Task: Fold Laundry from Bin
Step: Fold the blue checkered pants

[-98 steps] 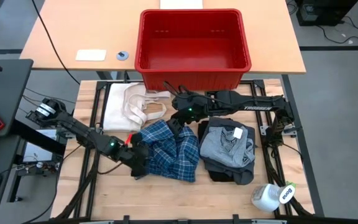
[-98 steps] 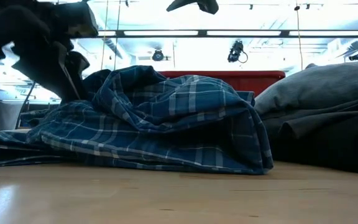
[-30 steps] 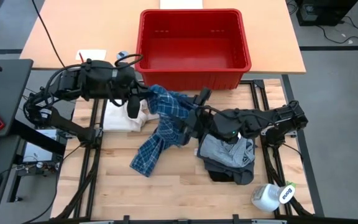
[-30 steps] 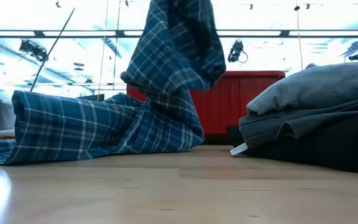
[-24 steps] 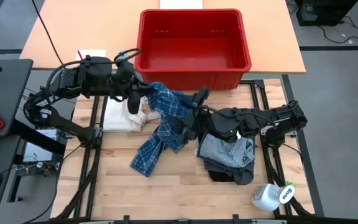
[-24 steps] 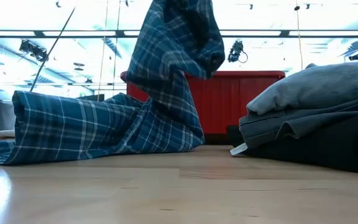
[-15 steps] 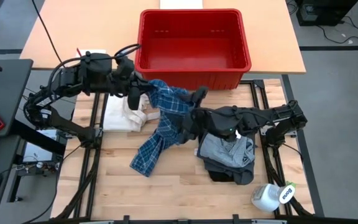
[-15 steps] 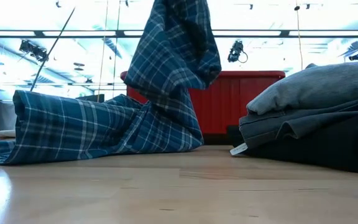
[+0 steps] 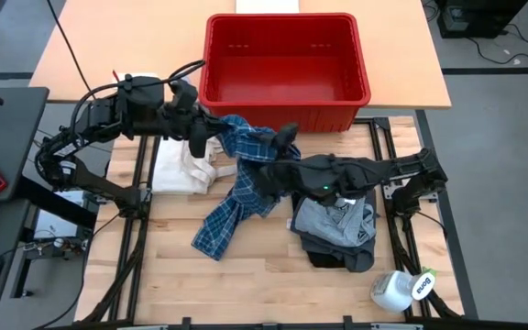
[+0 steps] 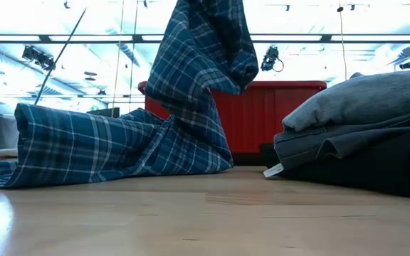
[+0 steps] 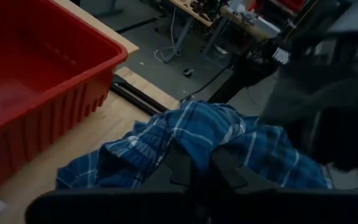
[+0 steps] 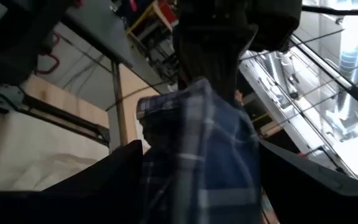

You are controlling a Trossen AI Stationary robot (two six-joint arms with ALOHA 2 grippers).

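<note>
On my left, my left pincer (image 9: 196, 139) is clamped shut on a bunch of the plaid shirt (image 9: 242, 174), holding that end up off the table just in front of the red bin (image 9: 285, 104); in my left wrist view the cloth wells up over my two closed fingers (image 11: 180, 167). Below that pincer lies a cream cloth with strap loops (image 9: 183, 156). From my grip the shirt hangs down and trails toward the front of the table (image 9: 264, 284), its lower end lying flat on the wood. In the middle, my right pincer (image 9: 287, 141) stands spread wide beside the raised part of the shirt, holding nothing; in my right wrist view the plaid hangs between my two open fingers (image 12: 123, 163). Farther right sits the pile of grey and black garments (image 9: 337, 227), and a white bottle (image 9: 400, 290) rests near the table's front right corner. The bin looks empty. My worry is that I close the right pincer on a loose fold rather than an edge, so the shirt twists when I spread it. Lifting further on one grip could let the cloth slip free, or drag the trailing end across the pile and spoil it.
</note>
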